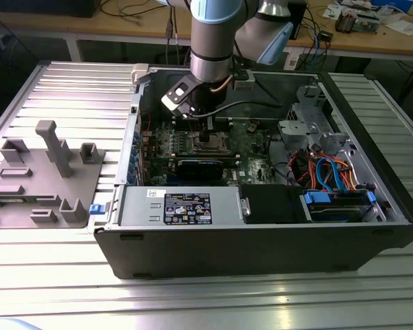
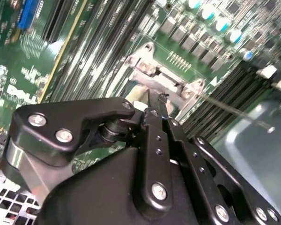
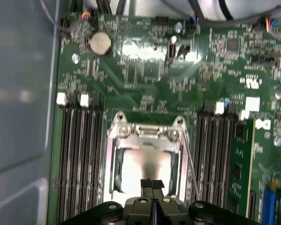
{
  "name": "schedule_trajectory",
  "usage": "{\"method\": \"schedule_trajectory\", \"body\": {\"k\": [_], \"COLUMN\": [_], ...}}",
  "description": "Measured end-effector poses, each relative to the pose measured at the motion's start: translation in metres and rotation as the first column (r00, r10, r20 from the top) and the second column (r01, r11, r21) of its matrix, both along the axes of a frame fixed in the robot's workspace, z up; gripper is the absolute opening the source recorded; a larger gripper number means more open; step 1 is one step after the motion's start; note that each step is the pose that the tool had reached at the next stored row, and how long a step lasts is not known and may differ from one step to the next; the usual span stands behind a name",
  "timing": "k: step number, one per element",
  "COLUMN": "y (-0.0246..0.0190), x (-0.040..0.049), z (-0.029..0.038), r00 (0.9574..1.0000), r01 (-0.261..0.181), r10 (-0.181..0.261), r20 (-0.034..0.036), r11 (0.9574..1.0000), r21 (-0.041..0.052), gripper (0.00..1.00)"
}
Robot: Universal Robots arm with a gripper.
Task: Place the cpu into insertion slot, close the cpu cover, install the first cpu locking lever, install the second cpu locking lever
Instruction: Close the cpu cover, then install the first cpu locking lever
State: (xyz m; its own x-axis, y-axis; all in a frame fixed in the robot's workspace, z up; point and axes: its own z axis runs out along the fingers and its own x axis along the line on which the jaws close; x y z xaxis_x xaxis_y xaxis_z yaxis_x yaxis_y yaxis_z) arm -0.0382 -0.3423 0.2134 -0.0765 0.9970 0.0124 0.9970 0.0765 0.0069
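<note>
Inside the open computer case [image 1: 261,247], my gripper [image 1: 208,134] reaches down onto the green motherboard [image 3: 145,70]. In the first wrist view its two black fingertips [image 3: 149,184] are pressed together, shut with nothing seen between them, directly over the cpu [image 3: 143,166]. The cpu's dull silver top sits in the insertion slot [image 3: 113,140]. The silvery cpu cover [image 3: 147,132] appears lowered around the chip. A thin wire locking lever [image 3: 192,164] runs along one side of the socket; it juts out past the frame as a lever [image 2: 239,112] in the second wrist view, beyond my gripper [image 2: 157,101].
Black memory slots [image 3: 79,154] flank the socket on both sides. A long black card [image 1: 203,165] lies just in front of it. The power supply [image 1: 179,206] and a drive cage with orange and blue cables [image 1: 330,179] fill the case front. A grey fixture [image 1: 45,172] stands outside on the slatted table.
</note>
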Motion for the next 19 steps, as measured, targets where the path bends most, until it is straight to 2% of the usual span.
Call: {"method": "schedule_trajectory", "body": {"k": [3,15,19], "y": [-0.0001,0.0001,0.0000], "x": [0.0059,0.0068,0.0068], "z": [0.0000,0.0001,0.0030], "r00": [1.0000,1.0000,1.0000], "r01": [0.000,0.000,0.000], "r10": [0.000,0.000,0.000], "r20": [0.0000,0.0000,0.0000], "r11": [1.0000,1.0000,1.0000], "r21": [-0.0007,-0.0006,-0.0007], "gripper": [0.11,0.11,0.11]}}
